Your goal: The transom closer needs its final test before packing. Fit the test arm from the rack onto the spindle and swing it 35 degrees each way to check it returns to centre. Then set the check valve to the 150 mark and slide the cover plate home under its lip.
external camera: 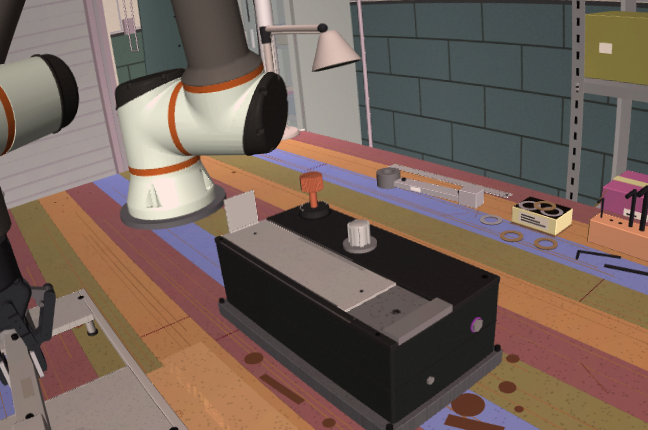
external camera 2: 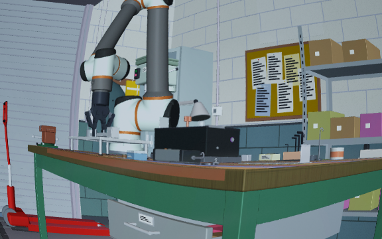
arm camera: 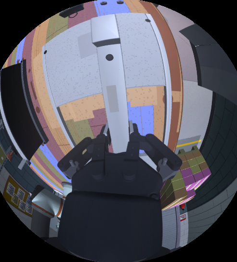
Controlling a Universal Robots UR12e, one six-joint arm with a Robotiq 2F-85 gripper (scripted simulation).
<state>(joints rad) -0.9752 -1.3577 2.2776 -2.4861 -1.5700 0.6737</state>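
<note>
The test arm (arm camera: 114, 97) is a long grey bar lying on the rack (external camera: 76, 324) at the near left corner of the bench. My gripper (arm camera: 118, 132) is down over it and its fingers are closed on the bar's two long sides (external camera: 15, 350). The black closer body (external camera: 360, 299) sits mid-bench to the right. On its top stand the orange valve knob, the white spindle and the pale cover plate (external camera: 310, 263), with a grey lip (external camera: 419, 319) at its near end.
A small yellow box (external camera: 541, 215) of rings sits at the far right, with loose washers (external camera: 511, 236) beside it. A hex-key holder (external camera: 627, 233) stands further right. Another grey arm (external camera: 431, 187) lies behind the closer. The robot base (external camera: 173, 167) stands left of the closer.
</note>
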